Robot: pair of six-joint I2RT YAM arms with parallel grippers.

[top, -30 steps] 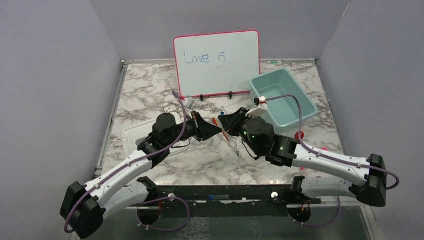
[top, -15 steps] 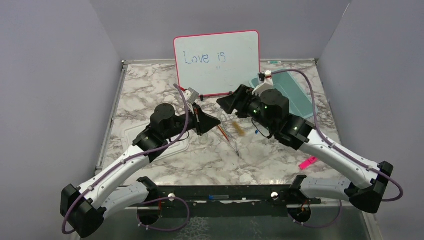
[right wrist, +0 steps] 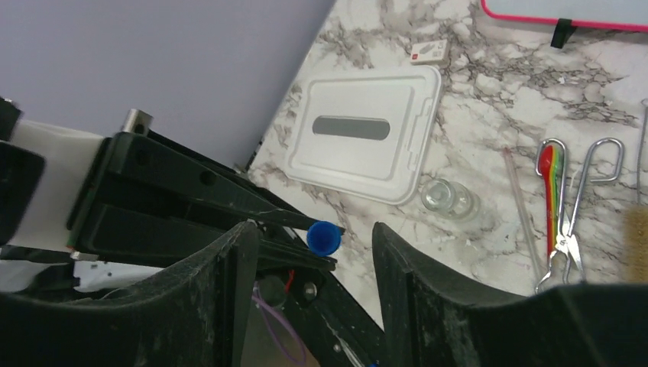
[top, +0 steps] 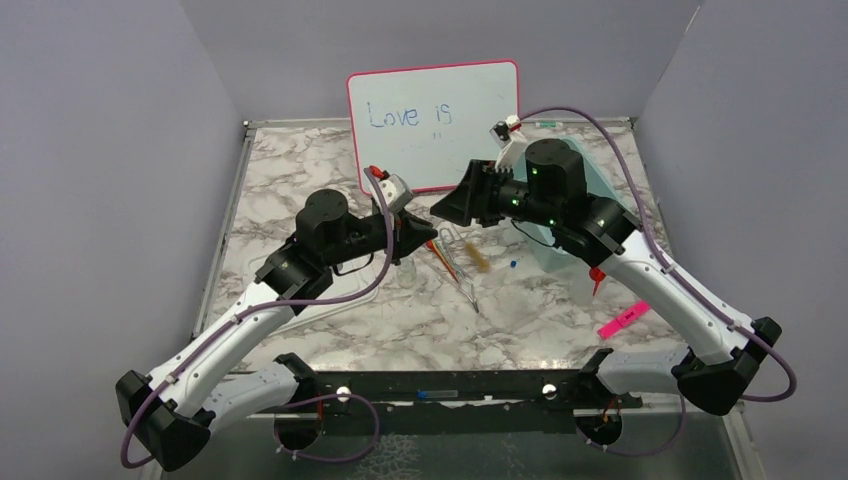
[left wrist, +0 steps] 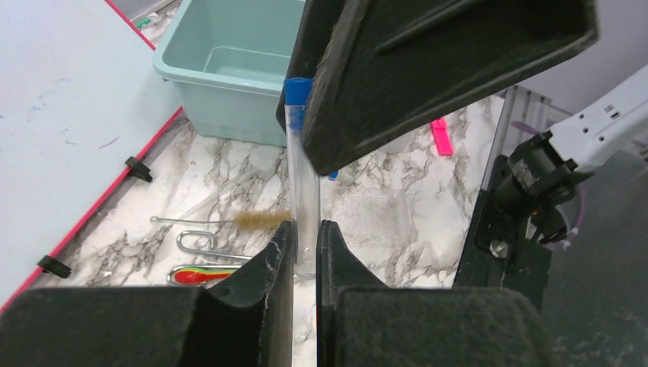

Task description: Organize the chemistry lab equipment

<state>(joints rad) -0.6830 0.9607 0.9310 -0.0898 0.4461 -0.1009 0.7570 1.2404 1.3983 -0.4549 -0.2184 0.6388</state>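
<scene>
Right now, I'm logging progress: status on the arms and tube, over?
Left gripper shut on the test tube. Right gripper open, straddling its blue cap. Wire brush and tweezers lie loose on the table.

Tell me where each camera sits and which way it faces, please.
Top: above and behind the bases, looking down at the table; left arm and right arm show.
Left wrist: on the left hand, facing the bin; its fingers grip a tube.
Right wrist: on the right hand, facing the lid; its open fingers show.
Shared: both wrist views show the tube's blue cap.
</scene>
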